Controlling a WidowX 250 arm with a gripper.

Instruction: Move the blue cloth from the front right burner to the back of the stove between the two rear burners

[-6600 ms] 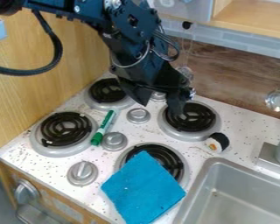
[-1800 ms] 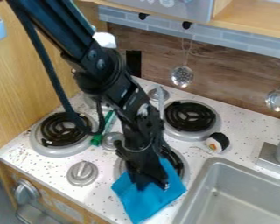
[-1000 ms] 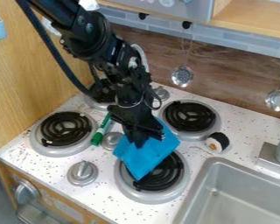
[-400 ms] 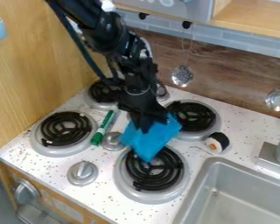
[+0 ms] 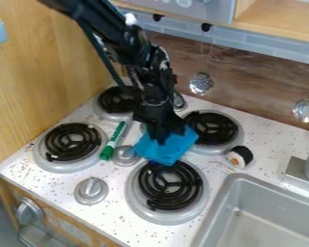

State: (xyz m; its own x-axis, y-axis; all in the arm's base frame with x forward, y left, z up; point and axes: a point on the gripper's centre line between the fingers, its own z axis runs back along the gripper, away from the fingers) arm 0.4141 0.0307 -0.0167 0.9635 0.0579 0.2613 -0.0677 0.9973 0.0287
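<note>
The black gripper (image 5: 162, 138) hangs over the middle of the stove, shut on the blue cloth (image 5: 167, 149). The cloth lies bunched around the fingertips, between the front right burner (image 5: 171, 186) and the back right burner (image 5: 210, 128), beside a silver knob (image 5: 125, 156). Left of that knob is a green marker (image 5: 113, 141), lying at a slant next to the front left burner (image 5: 73, 142). A sushi toy (image 5: 240, 157) in black and white sits right of the cloth, near the sink.
A grey sink (image 5: 262, 217) fills the lower right, with a faucet base (image 5: 301, 174) behind it. Another knob (image 5: 91, 191) stands at the stove's front left. Two ladles hang at the back wall, one a slotted ladle (image 5: 201, 83). A wooden panel (image 5: 50, 72) borders the left.
From open-air over the stove, the gripper came down on the cloth at the front right burner, closed on it and carried it back, uncovering that burner. Lately the cloth has sunk and bunched up.
</note>
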